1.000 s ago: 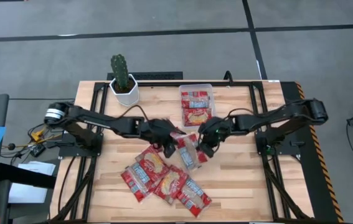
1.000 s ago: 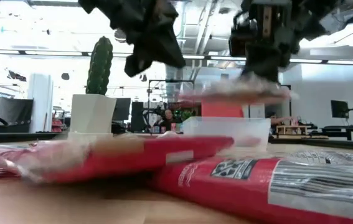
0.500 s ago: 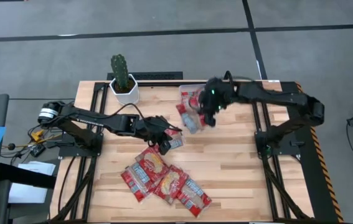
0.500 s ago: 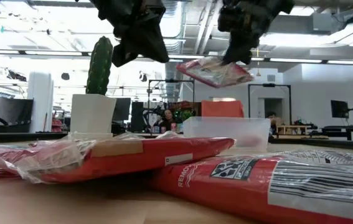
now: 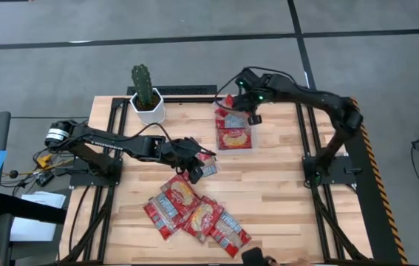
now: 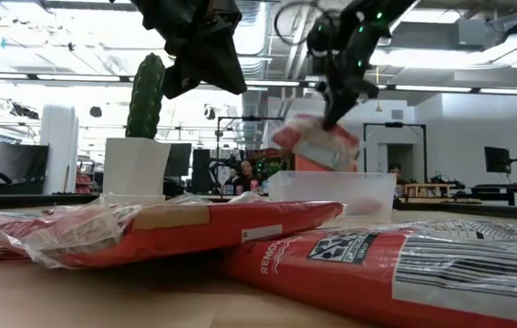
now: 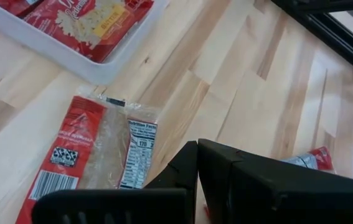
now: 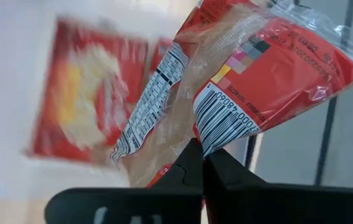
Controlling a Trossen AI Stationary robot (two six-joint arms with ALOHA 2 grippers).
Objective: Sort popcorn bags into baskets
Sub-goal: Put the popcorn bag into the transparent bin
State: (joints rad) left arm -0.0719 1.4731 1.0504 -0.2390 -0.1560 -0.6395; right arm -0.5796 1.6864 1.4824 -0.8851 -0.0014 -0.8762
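A popcorn bag [image 5: 230, 108] hangs from the right gripper [image 5: 240, 103] over the far end of the clear tray [image 5: 250, 145]; in the high view, a second ago that gripper was at mid-table beside the left one, and half a second ago it was on its way across with the bag, so this bag is close to being dropped in. From above, the tray shows two bags [image 5: 233, 137] lying flat, a pile of about four bags [image 5: 194, 214] lies at the near edge, and one bag [image 5: 208, 167] lies alone near the left gripper [image 5: 193, 173], which has stayed near mid-table. A cactus pot [image 5: 147, 108] stands at the far left corner. In the low view the carried bag [image 6: 317, 146] dangles just above the tray's rim [image 6: 331, 193], lower than half a second ago, while two bags [image 6: 194, 228] fill the foreground. The left wrist view shows the lone bag [image 7: 92, 152] label-up just beside the tray's wall [image 7: 70, 59]; this gripper's fingers meet with nothing between them. The right wrist view shows its fingers pinched on the bag [image 8: 251, 87], barcode side showing, above the blurred bags in the tray [image 8: 80, 99].
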